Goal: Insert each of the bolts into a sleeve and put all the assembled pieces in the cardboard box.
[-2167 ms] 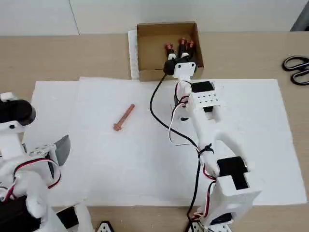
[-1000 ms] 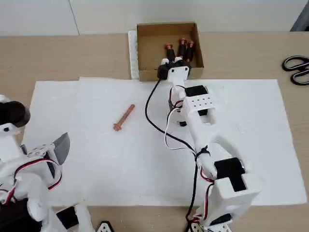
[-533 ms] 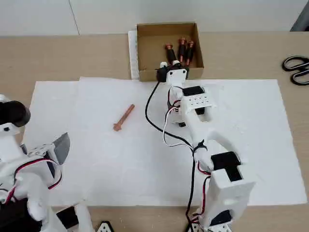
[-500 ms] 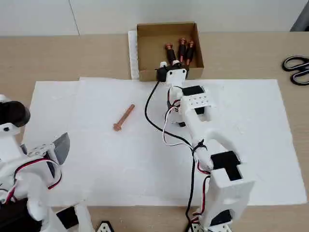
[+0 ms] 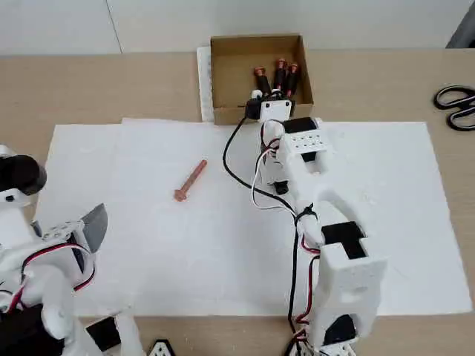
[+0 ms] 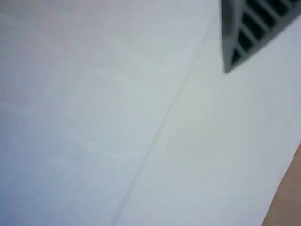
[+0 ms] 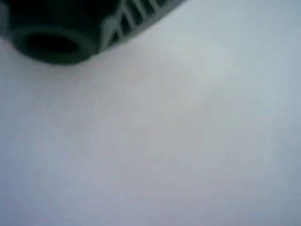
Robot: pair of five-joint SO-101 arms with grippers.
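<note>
Bolt [image 5: 191,180] lies loose on the white sheet [image 5: 148,259], slanted, head looks to be at the near end, well apart from both arms. The box [image 5: 223,44] sits at the sheet's far edge with three assembled pieces [image 5: 280,74] inside, side by side, copper heads toward the far wall. Right gripper [image 5: 270,106] is folded back under its arm, which stretches across the sheet to the box's near wall. Left gripper [image 5: 92,225] sits low near the sheet's near left corner. I can't tell whether it's spread or pressed together. What I take for the last sleeve [image 5: 280,187] is held in the right gripper's fingers, its open end showing. Scissors [image 5: 454,104] lie far right on the table [image 5: 89,81], not relevant. My read is three done, one bolt to go. It looks like solid metal, so stiff, light and nothing to break. It's round though, so it'll likely roll if I nudge it from the side, and it could slip out of a shallow pinch. I'd take it across the shank close to the head, squeezing square to the long axis, leaving the tip free to enter the sleeve. Sleeve looks rigid too; if stood upright, I'd expect it to tip easily.
</note>
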